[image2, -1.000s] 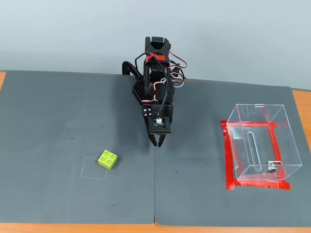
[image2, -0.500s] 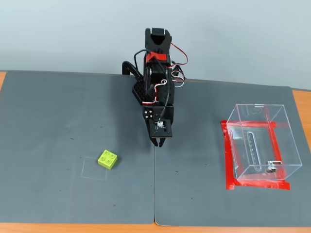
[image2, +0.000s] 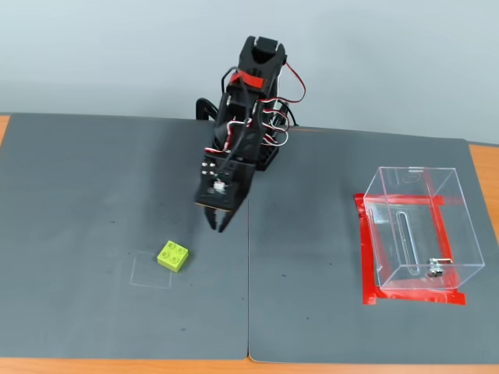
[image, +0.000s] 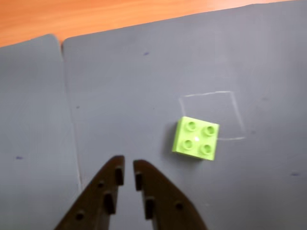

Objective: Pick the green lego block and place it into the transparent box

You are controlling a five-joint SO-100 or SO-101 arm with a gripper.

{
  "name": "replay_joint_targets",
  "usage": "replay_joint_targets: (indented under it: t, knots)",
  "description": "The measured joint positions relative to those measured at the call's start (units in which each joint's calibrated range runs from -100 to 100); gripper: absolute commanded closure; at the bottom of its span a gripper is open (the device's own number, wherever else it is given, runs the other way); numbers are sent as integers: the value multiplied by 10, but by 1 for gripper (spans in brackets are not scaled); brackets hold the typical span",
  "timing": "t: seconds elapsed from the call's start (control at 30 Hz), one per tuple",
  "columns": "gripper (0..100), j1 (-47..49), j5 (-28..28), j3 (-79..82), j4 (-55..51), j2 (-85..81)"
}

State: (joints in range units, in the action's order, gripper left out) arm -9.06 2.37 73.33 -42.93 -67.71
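The green lego block (image2: 172,255) lies flat on the grey mat, studs up, at the corner of a faint chalk square (image2: 150,269). In the wrist view the block (image: 196,138) sits ahead and to the right of my gripper (image: 126,166). My gripper (image2: 217,224) hangs above the mat, up and to the right of the block, and its black fingers (image: 147,190) stand almost together with only a thin slit and nothing between them. The transparent box (image2: 421,230) stands on red tape at the right side of the mat.
Two grey mats (image2: 93,202) meet at a seam (image2: 249,312) down the middle of the table. Orange table wood (image: 72,17) shows beyond the mat edges. The arm's base (image2: 234,125) stands at the back centre.
The arm has swung to the left in the fixed view. The gripper has moved from above the seam to a spot close to the block. Block and box have not moved.
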Motion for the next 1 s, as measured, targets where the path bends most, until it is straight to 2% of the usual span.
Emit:
replay_joint_targets:
  t: [0.33, 0.5, 0.57, 0.9, 1.0]
  knots:
    - [96, -103, -1, -58, 0, 87]
    - [78, -115, 0, -58, 0, 110]
    - [74, -116, 0, -58, 0, 117]
    - [64, -113, -1, -58, 22, 160]
    - [63, -102, 0, -58, 45, 175]
